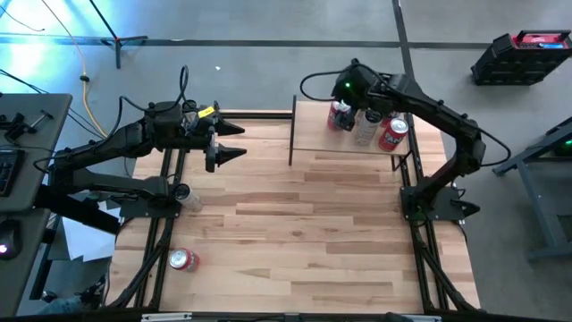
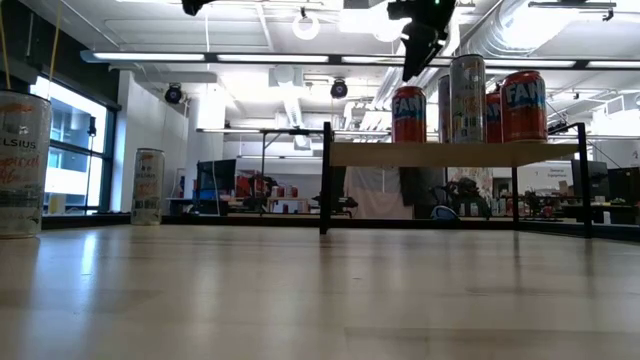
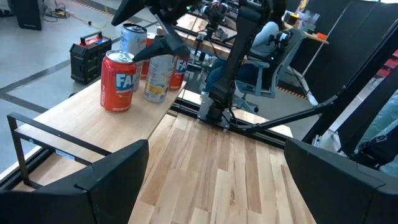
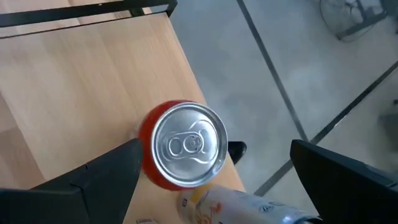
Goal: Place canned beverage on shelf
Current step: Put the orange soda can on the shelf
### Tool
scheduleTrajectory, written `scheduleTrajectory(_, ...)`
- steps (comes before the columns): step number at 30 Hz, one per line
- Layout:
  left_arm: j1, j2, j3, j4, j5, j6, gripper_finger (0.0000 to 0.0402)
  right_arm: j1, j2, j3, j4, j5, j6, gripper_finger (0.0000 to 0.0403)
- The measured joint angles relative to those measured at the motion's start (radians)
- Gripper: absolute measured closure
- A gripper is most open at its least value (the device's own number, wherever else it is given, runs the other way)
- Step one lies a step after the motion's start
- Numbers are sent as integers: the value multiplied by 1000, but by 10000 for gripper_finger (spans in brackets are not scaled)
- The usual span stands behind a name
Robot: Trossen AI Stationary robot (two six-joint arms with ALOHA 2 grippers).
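Observation:
The shelf (image 1: 313,134), a pale board on thin black uprights, stands at the table's far right. Several cans stand upright on it: a red can (image 1: 340,114), a pale can (image 1: 366,127) and a red Fanta can (image 1: 393,134). My right gripper (image 1: 344,100) hangs open just above the red can (image 4: 186,144) near the shelf's far edge. It points down, with one finger on either side of the can's top and apart from it. In the low view the right gripper (image 2: 418,55) is above that can (image 2: 408,113). My left gripper (image 1: 243,141) is open and empty over the table's far left.
Two more cans stand on the tabletop near its left edge, one silver (image 1: 186,198) and one red and white (image 1: 183,260) nearer the front. The shelf's black uprights (image 1: 292,130) rise at its corners. The bare planked tabletop (image 1: 304,233) stretches between the arms.

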Motion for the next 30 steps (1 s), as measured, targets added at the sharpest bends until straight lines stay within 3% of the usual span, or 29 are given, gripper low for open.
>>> scheduleTrajectory(7, 0, 0, 0, 0, 0, -1, 37, -20, 2, 0, 48, -91, 23, 9)
scheduleTrajectory(21, 0, 0, 0, 2, 0, -2, 37, -54, 32, 0, 52, -137, 22, 9)
scheduleTrajectory(30, 0, 0, -1, 3, 0, -10, 37, -54, 48, 0, 41, -50, 23, 9)
